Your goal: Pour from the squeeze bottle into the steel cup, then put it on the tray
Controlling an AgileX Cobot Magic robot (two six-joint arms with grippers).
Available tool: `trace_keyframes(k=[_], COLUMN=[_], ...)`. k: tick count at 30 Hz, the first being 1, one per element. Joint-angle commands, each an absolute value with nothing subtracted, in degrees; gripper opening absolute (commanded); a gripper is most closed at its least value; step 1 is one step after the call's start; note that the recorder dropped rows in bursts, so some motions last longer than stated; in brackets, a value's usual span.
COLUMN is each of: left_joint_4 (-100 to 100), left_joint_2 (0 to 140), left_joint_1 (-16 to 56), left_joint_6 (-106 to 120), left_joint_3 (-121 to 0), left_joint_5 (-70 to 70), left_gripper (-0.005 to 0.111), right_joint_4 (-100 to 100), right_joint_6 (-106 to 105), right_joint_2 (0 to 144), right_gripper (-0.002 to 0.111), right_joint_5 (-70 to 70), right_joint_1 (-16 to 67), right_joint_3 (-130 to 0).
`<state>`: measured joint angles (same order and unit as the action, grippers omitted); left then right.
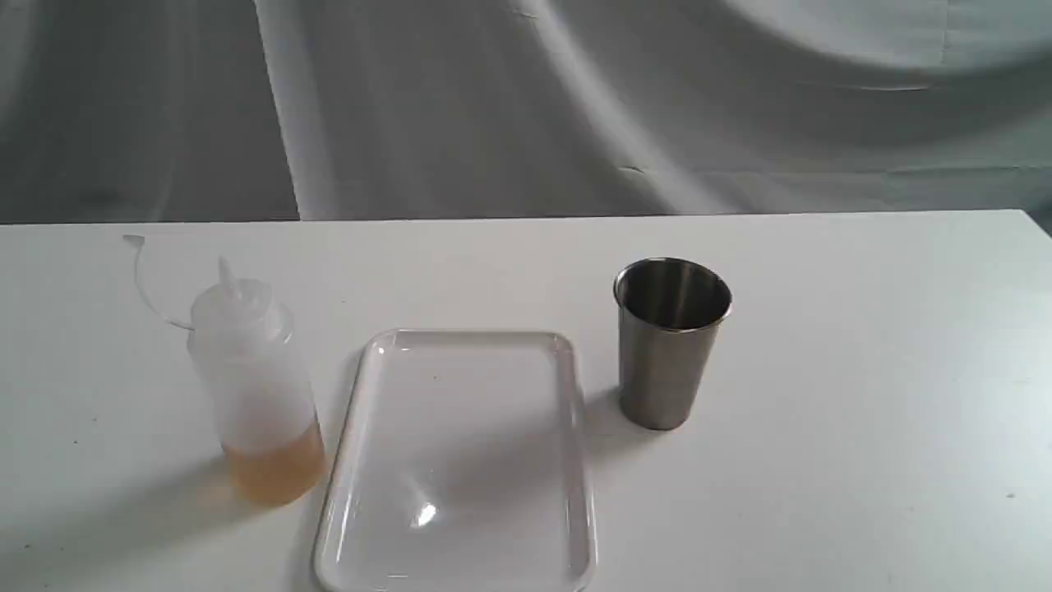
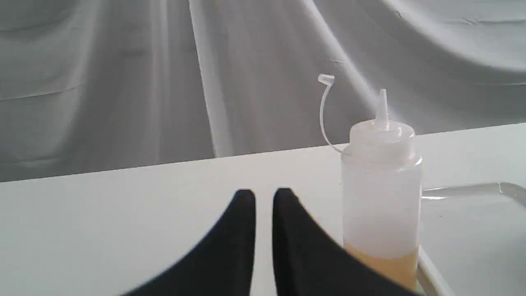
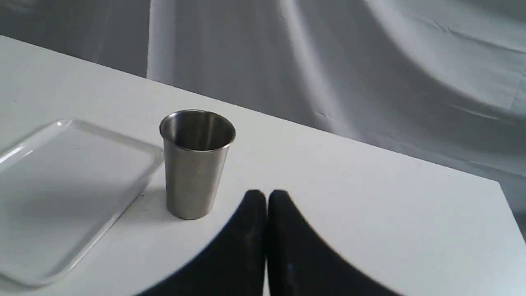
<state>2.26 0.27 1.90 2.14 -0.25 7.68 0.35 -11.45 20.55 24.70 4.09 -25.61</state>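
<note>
The squeeze bottle point(image 1: 255, 386) stands upright on the left of the table, with amber liquid filling its bottom and its cap strap curling up and away from the nozzle. The empty tray point(image 1: 468, 335) lies just to its right, and the steel cup point(image 1: 670, 345) stands upright right of the tray. Neither gripper shows in the exterior view. In the left wrist view my left gripper point(image 2: 264, 193) is slightly open and empty, short of the bottle point(image 2: 380, 197) and off to its side. My right gripper point(image 3: 267, 193) is shut and empty, a little away from the cup point(image 3: 195, 164).
Everything rests on a white table point(image 1: 863, 370) whose far edge meets a draped grey cloth backdrop point(image 1: 526, 107). The table's right corner point(image 3: 499, 183) shows in the right wrist view. The tray point(image 3: 70, 176) lies beside the cup there.
</note>
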Motion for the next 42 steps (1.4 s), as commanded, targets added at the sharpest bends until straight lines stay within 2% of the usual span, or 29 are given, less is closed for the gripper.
trace_keyframes(k=[1, 7, 13, 22, 31, 42], left_joint_4=[2.30, 2.30, 2.30, 2.30, 2.30, 2.30], left_joint_2=[0.00, 0.00, 0.00, 0.00, 0.00, 0.00], left_joint_1=[2.21, 2.21, 2.21, 2.21, 2.21, 2.21], left_joint_6=[1.95, 1.95, 1.95, 1.95, 1.95, 1.88], left_joint_3=[0.00, 0.00, 0.00, 0.00, 0.00, 0.00], left_joint_5=[7.59, 7.59, 7.59, 7.59, 7.59, 7.59], left_gripper=[0.008, 0.008, 0.008, 0.008, 0.008, 0.008], right_joint_4=[1.29, 3.06, 3.06, 3.22, 3.22, 3.22], right_joint_6=[-11.55, -11.55, -11.55, -11.55, -11.32, -10.65], right_joint_2=[26.86, 37.18, 43.81, 53.94, 70.50, 91.94], right_gripper=[0.000, 0.000, 0.000, 0.000, 0.000, 0.000], right_joint_5=[24.59, 24.59, 20.07, 0.59, -15.25, -16.98], right_joint_1=[4.02, 4.67, 10.32, 19.54, 30.83, 37.53], right_joint_3=[-30.39, -38.32, -43.37, -44.78, -45.55, -59.87])
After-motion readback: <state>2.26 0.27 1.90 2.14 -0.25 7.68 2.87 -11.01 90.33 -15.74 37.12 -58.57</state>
